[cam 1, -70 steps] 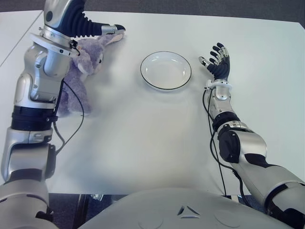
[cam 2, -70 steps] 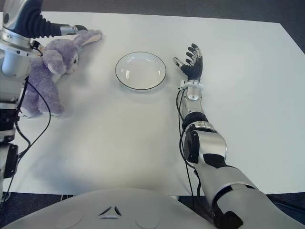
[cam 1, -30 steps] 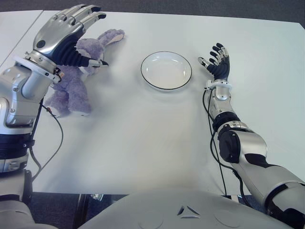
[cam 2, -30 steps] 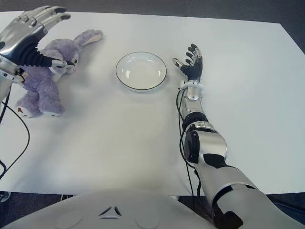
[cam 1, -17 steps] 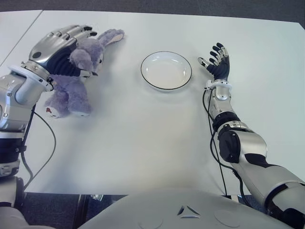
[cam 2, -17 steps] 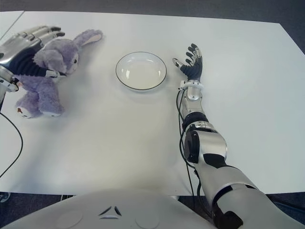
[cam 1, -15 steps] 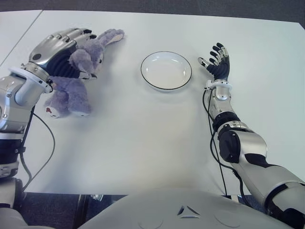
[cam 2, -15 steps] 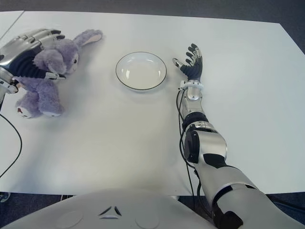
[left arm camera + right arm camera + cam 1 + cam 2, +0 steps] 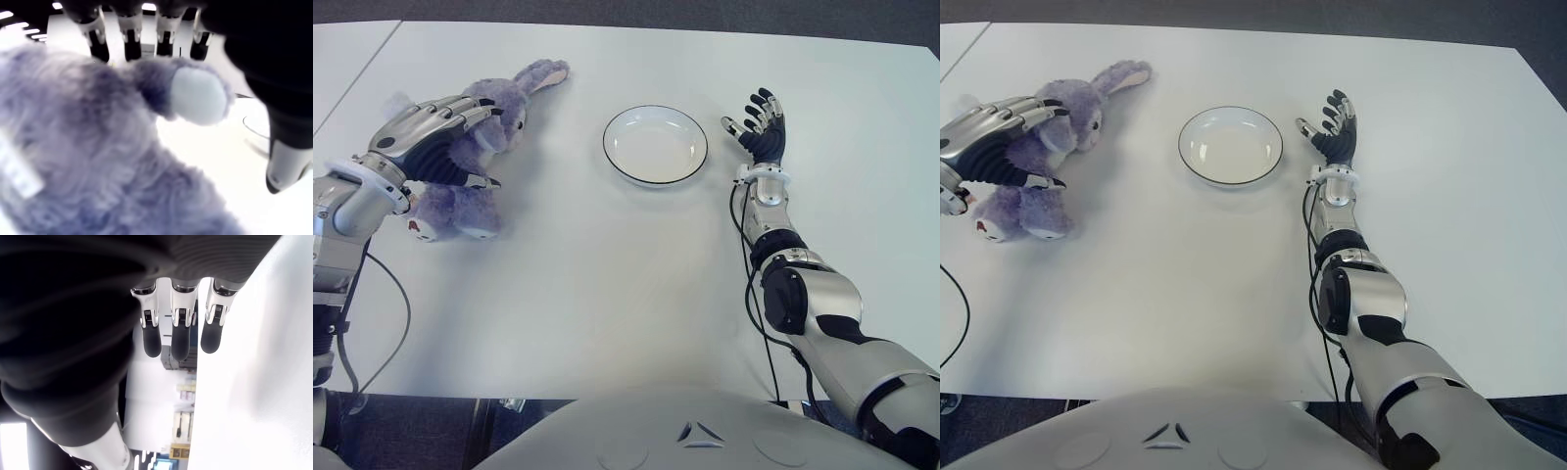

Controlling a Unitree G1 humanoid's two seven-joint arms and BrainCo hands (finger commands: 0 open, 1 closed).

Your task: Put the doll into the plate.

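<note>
Purple doll (image 9: 480, 147) lies under the spread left robot hand (image 9: 429, 139).

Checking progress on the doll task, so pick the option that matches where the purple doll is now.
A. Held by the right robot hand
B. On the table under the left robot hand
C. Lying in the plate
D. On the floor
B: the doll lies on the table with the left robot hand spread over it, while the plate holds nothing.
</note>
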